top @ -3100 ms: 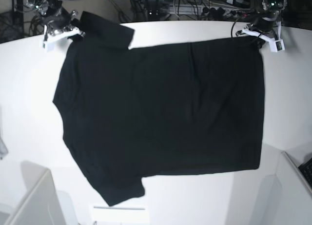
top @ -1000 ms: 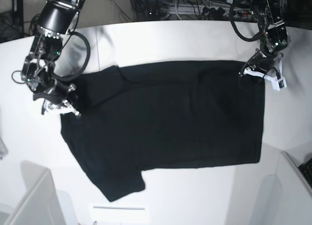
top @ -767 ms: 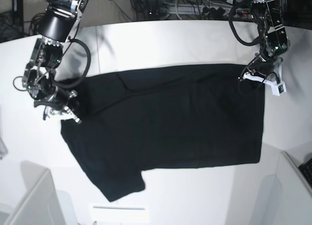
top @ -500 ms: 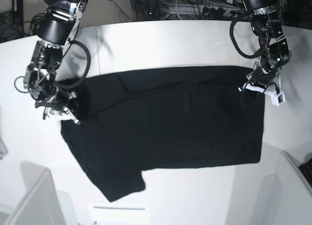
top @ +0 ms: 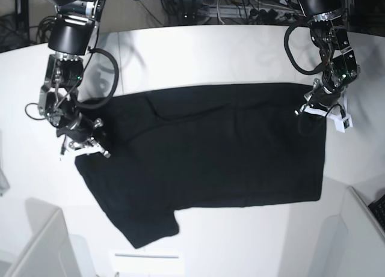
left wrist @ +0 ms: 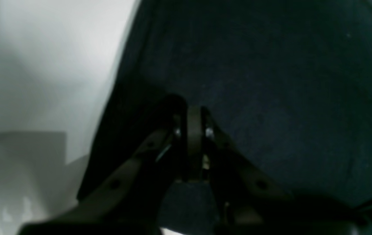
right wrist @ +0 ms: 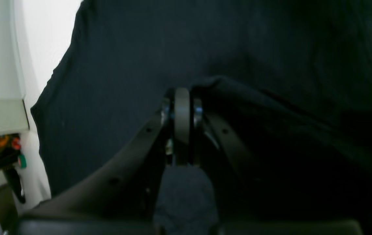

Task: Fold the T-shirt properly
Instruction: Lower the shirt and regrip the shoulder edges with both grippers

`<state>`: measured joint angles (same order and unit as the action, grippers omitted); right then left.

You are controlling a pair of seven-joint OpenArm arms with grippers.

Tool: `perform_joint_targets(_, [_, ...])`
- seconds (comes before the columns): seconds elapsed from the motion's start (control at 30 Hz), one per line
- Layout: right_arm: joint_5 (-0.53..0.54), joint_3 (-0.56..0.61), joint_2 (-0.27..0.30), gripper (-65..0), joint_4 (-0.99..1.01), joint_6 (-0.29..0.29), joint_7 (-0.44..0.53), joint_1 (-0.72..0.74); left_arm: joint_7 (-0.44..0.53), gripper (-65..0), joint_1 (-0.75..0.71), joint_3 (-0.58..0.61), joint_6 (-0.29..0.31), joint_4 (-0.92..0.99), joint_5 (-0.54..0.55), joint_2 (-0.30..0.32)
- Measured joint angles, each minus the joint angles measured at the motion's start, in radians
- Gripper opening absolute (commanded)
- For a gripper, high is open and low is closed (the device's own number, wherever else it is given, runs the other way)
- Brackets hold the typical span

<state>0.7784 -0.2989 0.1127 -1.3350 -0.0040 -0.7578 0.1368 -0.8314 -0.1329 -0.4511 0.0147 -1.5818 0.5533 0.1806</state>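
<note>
On the T-shirt (top: 204,145), both grippers (left (left wrist: 194,122), right (right wrist: 182,104)) pinch cloth.

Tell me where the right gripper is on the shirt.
In the base view, the right gripper is at the picture's left, shut on the T-shirt at its folded-over upper-left edge, over the white table.

The T-shirt (top: 204,145) is matt black cloth on a smooth white table (top: 198,54).

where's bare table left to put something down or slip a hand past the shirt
Bare table runs along the far edge, between the T-shirt and the cable clutter. Another strip lies at the near edge, right of the lower sleeve. It is crowded at the shirt's two far corners, where the right gripper and left gripper pinch cloth.
</note>
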Motion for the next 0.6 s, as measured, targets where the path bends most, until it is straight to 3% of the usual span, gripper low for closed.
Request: perform_joint_targets(0.6, [0.000,-0.005,0.005,-65.0,-0.079,-0.001,0.048,-0.066,0.000,-65.0,0.000,0.000,0.000,-0.002,0.001,0.000])
